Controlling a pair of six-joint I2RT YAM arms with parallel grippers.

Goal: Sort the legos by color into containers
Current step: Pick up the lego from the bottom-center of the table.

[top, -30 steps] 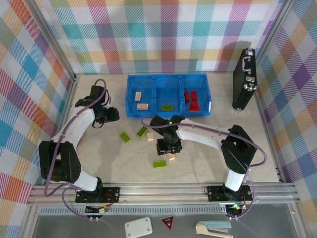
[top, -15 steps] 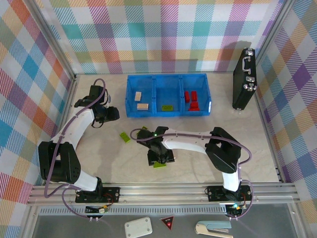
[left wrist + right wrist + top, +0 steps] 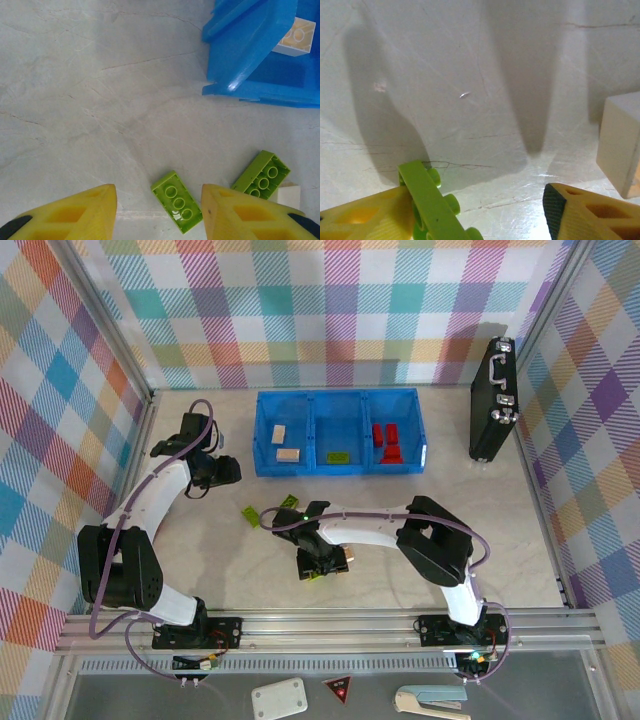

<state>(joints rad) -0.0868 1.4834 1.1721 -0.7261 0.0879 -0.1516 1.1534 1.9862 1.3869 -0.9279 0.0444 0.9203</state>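
Plaid walls in many colours closed in a pale, veined desk (image 3: 200, 550).

From above, the blue tray (image 3: 338, 393) lay at the far side of the desk, its long axis running left to right. It held two tan bricks (image 3: 288, 453) in its left compartment, a binned lime brick (image 3: 338, 457) in the middle one and red bricks (image 3: 385, 443) in the right one. A black case (image 3: 492, 400) stood well to the right of the tray. The left arm was bent at the elbow, with the left fingers (image 3: 225, 472) just off the tray's near left corner. The right arm was folded across toward the left, and the right fingers (image 3: 320, 562) pointed down at the desk, well nearer than the tray's middle compartment. A loose tan brick (image 3: 347, 558) sat just beside them.

At the left wrist, the left fingers (image 3: 75, 212) stood apart and held nothing. On the desk beyond them a flat lime brick (image 3: 177, 201) lay studs down, its long axis slanting from far left to near right. A second lime brick (image 3: 261, 174) slanted the opposite way, nearer the tray's corner (image 3: 250, 50).

At the right wrist, the right fingers (image 3: 580, 212) stood wide apart. A tipped lime brick (image 3: 432, 205) stood on edge against one finger only, its studs facing the gap. The loose tan brick (image 3: 620, 145) stood outside the other finger.
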